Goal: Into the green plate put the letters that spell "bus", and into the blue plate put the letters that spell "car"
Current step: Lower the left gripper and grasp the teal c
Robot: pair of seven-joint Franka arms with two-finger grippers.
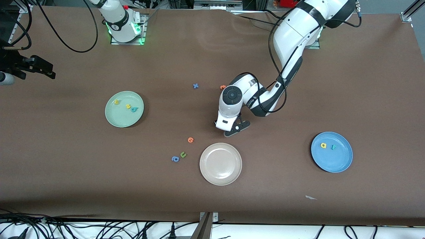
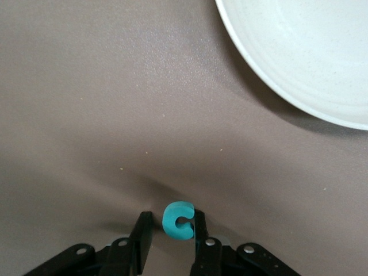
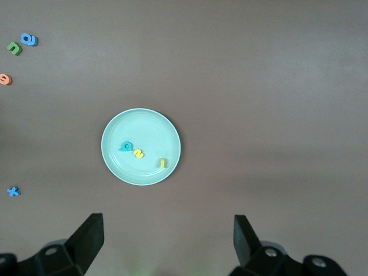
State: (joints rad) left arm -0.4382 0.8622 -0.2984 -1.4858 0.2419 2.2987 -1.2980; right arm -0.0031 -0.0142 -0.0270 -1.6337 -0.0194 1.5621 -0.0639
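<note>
Teal c [image 2: 177, 219] between left gripper [image 2: 171, 237] fingers, beige plate [image 2: 299, 52] rim near.

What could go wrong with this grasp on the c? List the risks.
1. The left gripper has the teal c only at its fingertips, one finger apparently not yet touching; the letter could squirt out or tip as they close.
2. The beige-white plate sits close by; a dropped c may land in it rather than the blue plate.

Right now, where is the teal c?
The teal c lies on the brown table between the left gripper's fingers, close to the beige-white plate and slightly farther from the front camera than it.
</note>
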